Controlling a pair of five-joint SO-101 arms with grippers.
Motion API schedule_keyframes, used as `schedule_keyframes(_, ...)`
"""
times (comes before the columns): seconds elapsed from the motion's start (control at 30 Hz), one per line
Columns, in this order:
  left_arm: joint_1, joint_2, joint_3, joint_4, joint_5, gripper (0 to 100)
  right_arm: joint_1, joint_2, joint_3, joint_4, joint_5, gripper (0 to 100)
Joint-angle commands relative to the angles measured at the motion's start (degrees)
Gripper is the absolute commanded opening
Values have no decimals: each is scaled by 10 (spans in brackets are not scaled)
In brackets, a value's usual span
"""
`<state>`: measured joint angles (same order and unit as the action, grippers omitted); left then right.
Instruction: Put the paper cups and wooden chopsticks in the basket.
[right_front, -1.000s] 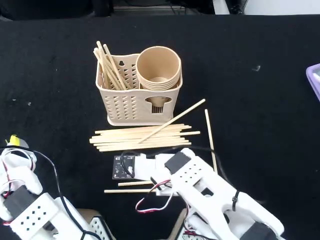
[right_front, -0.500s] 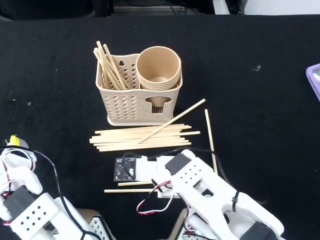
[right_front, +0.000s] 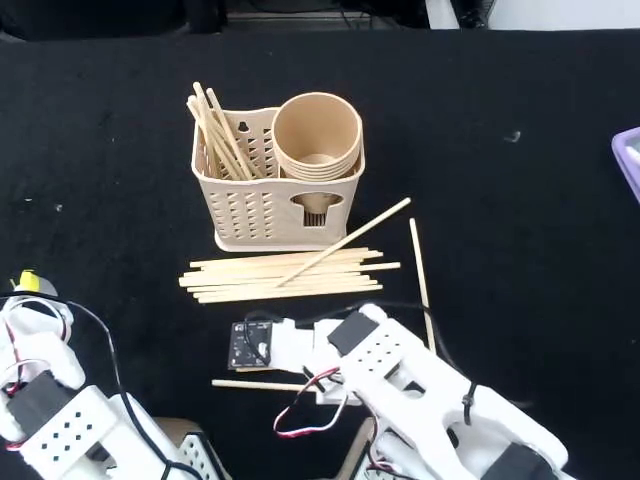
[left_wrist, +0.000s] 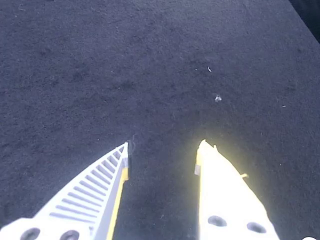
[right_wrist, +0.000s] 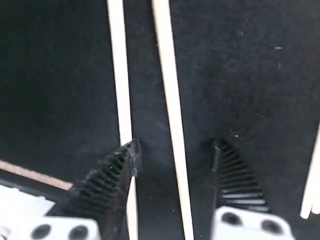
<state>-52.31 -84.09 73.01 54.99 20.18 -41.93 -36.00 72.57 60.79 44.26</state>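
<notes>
Chopstick (right_wrist: 168, 75) between spread right hand (right_wrist: 174, 144) fingers, second chopstick (right_wrist: 120, 75) beside one finger, left hand (left_wrist: 163, 144) spread over desk (left_wrist: 150, 60).

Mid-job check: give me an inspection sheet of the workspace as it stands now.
Surface: black cloth, few pale specks.
Job's things: cups stacked in the basket beside several chopsticks; loose chopsticks lie on the cloth in front of it.
Clutter: nothing seen.
Tools: left tool open over bare cloth; right tool open, straddling one chopstick.
Cables: black lead by the left arm; red and white leads at the right arm.
Surroundings: purple object at the cloth's right edge.
</notes>
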Motion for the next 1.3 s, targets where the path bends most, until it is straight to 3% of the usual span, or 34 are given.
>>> schedule_keyframes(0.0,2,-1,-10,1,2,223,-9,-13,0,-11,-11,237)
schedule_keyframes(0.17,1,-1,-10,1,2,223,-4,-16,-21,1,-13,234)
schedule_keyframes(0.47,1,-1,-10,1,2,223,-24,-72,-110,132,-49,237)
schedule_keyframes(0.8,2,-1,-10,1,2,223,-64,-65,8,6,-69,237)
schedule_keyframes(1.0,1,-1,-10,2,2,223,-60,29,5,-53,-73,237)
schedule_keyframes(1.27,1,-1,-10,2,2,223,-6,87,-53,-47,-59,233)
